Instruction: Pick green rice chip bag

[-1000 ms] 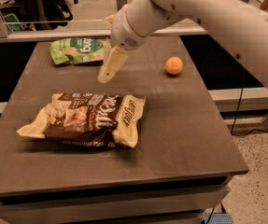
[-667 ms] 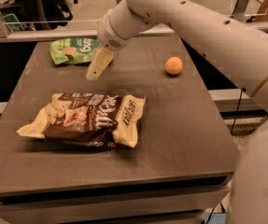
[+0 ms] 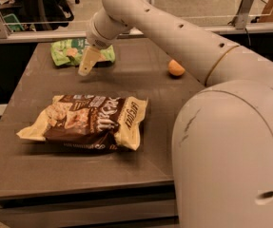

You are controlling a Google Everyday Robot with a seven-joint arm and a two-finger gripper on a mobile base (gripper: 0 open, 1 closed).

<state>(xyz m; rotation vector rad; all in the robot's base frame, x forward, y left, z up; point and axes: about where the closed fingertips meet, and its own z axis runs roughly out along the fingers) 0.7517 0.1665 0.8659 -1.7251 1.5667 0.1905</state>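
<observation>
The green rice chip bag [image 3: 72, 52] lies flat at the far left of the dark table [image 3: 41, 175]. It is light green with white lettering. My gripper [image 3: 86, 66] hangs from the white arm just above the bag's right end, its cream-coloured fingers pointing down and to the left, over the bag's near edge. The gripper covers part of the bag's right side.
A larger brown-and-cream bag [image 3: 86, 121] lies in the middle of the table, nearer the front. An orange [image 3: 176, 68] sits at the far right. My arm's big white link [image 3: 231, 156] fills the right foreground. A railing [image 3: 221, 28] runs behind the table.
My gripper has moved left and farther away, from the table's middle back towards the green bag. The bags and the orange have not moved.
</observation>
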